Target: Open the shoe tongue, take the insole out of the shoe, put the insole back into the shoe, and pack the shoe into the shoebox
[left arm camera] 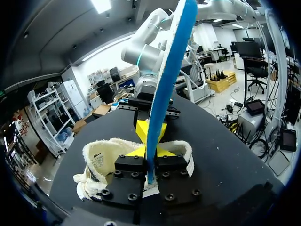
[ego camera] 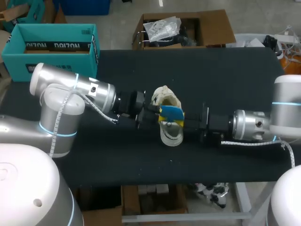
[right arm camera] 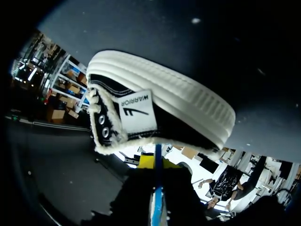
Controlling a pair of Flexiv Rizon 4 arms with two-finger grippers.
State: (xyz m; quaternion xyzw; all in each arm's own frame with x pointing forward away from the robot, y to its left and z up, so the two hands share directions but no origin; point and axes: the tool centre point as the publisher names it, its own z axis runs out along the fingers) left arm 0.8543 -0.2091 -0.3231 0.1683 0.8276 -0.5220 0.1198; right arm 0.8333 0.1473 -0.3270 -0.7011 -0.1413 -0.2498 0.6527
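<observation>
Blue insole (ego camera: pixel 171 112) over the shoe (ego camera: pixel 165 96)

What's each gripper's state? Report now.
Left gripper: shut on the insole.
Right gripper: shut on the insole too.

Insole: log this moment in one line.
insole: out of shoe, on edge over it | left gripper: shut on insole | right gripper: shut on insole | shoe: on table | shoebox: without shoe

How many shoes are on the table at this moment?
1. The shoe lies near the middle of the table, between the left gripper and the right gripper, below the insole they hold. No other shoe shows; the arms may hide some table.
</observation>
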